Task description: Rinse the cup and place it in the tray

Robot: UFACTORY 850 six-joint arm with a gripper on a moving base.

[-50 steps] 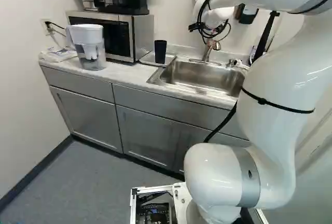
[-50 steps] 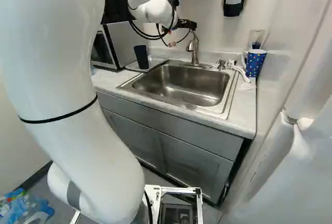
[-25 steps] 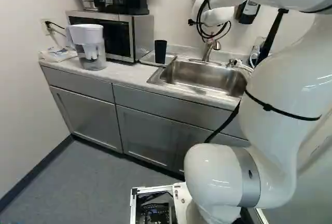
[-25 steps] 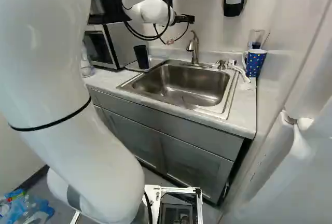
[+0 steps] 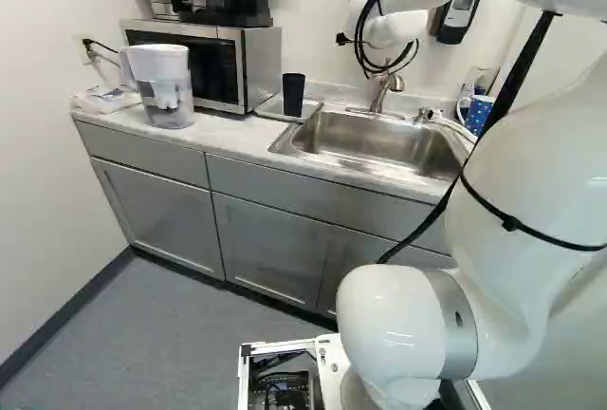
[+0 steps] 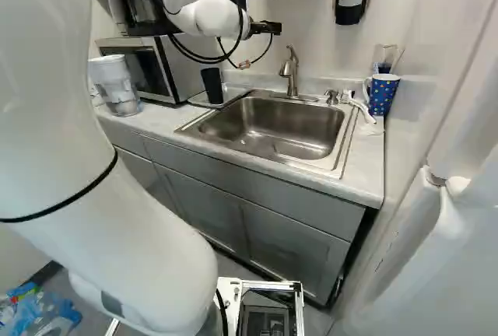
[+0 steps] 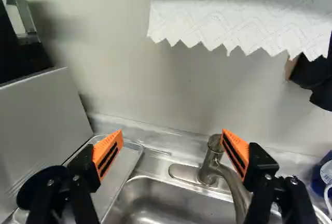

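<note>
My end effector (image 7: 172, 136) stands wide apart near the sink (image 5: 379, 139), holding nothing, the faucet (image 7: 210, 167) toward one o'clock. The dark cup (image 5: 293, 94) stands upright on the metal tray (image 7: 124, 167) at my nine o'clock, just outside my reach between the pads (image 7: 108, 151). Likely light and fairly stiff, slippery when wet, it should be taken by opposite walls below the rim

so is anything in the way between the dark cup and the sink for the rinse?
Nothing visible stands between them. The dark cup is on the tray beside the sink, with just the tray's edge and the sink's rim between. The faucet rises behind the basin.
</note>
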